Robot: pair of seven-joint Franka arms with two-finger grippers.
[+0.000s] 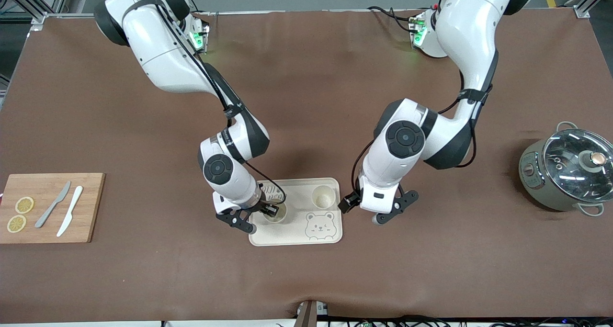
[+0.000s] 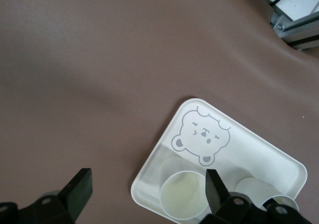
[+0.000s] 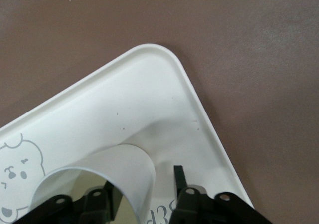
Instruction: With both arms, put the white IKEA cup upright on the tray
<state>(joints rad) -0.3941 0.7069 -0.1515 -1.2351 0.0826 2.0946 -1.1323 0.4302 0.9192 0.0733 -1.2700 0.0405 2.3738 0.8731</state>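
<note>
The cream tray (image 1: pixel 297 241) with a bear-face drawing lies mid-table. Two white cups stand upright on it. One cup (image 1: pixel 279 215) is at the corner toward the right arm's end. The other cup (image 1: pixel 323 196) is at the corner nearer the robots' bases. My right gripper (image 1: pixel 269 208) is open astride the first cup's rim. In the right wrist view one finger is inside the cup (image 3: pixel 124 169) and the other finger (image 3: pixel 179 179) is outside, clear of the wall. My left gripper (image 1: pixel 372 211) hangs wide open and empty over the table beside the tray (image 2: pixel 259 144).
A wooden cutting board (image 1: pixel 91 207) with two knives and lemon slices lies toward the right arm's end. A grey cooker (image 1: pixel 567 171) with a glass lid stands toward the left arm's end.
</note>
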